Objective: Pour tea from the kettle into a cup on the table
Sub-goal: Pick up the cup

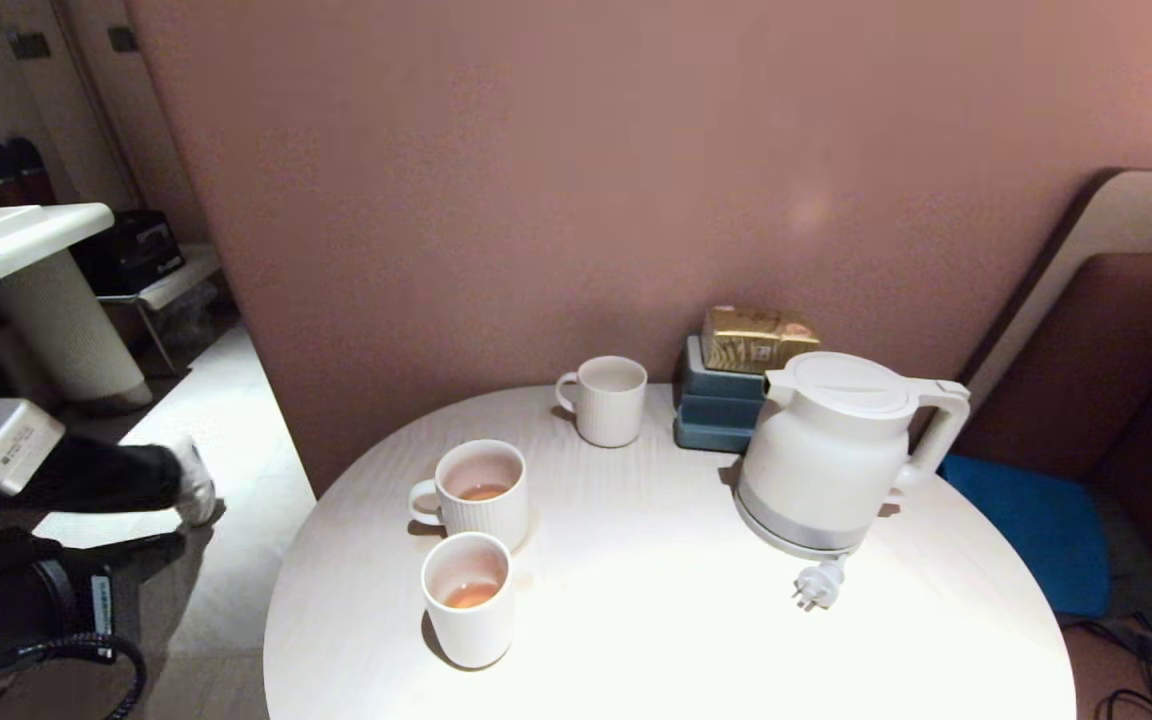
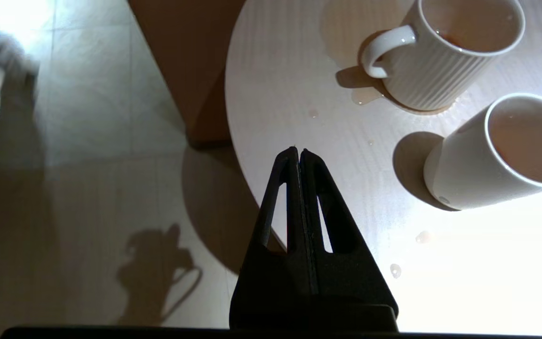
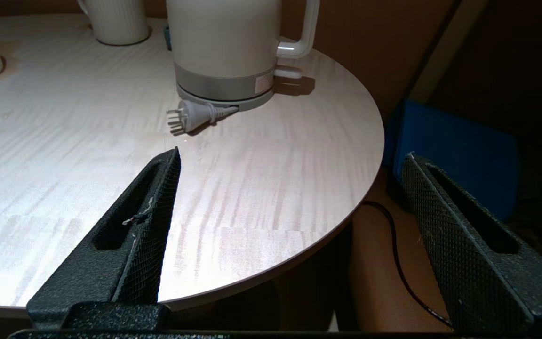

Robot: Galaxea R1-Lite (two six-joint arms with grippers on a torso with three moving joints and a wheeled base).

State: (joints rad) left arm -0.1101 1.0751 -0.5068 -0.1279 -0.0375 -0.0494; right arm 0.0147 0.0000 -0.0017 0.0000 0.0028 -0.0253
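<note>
White round table (image 1: 656, 620) with faint wood grain fills the head view, pink-brown wall behind. Far left, off the table: a blurred person's foot in a white shoe (image 1: 196, 485) on the pale floor, and dark robot hardware at the frame edge. Left gripper (image 2: 298, 155) clenched, fingers pressed flat together, holding nothing, hanging over the table's left rim with floor below it in the left wrist view. Next on the table, a ribbed mug with handle (image 1: 476, 492) holding a little amber tea (image 1: 483, 492); a thin puddle sits at its base in the left wrist view, plus scattered drops on the tabletop. Just in front of it, nearly touching, the plain handleless cup (image 1: 469, 598), upright, with a shallow layer of orange-brown tea at the bottom. Further back, toward the wall, a second ribbed mug (image 1: 608, 400), contents not readable. Right of that, a stack of blue-grey boxes (image 1: 716, 410) with a gold packet (image 1: 754, 338) on top, against the wall. White kettle (image 1: 836, 450) stands upright on the table's right half, lid shut, handle facing right, spout toward the boxes, short cord and plug (image 1: 816, 585) lying in front of it. Right gripper (image 3: 290, 162) released, fingers spread wide, empty, low by the table's near-right edge, well apart from the kettle. Blue cushion (image 1: 1031, 530) at far right, beyond the table.
</note>
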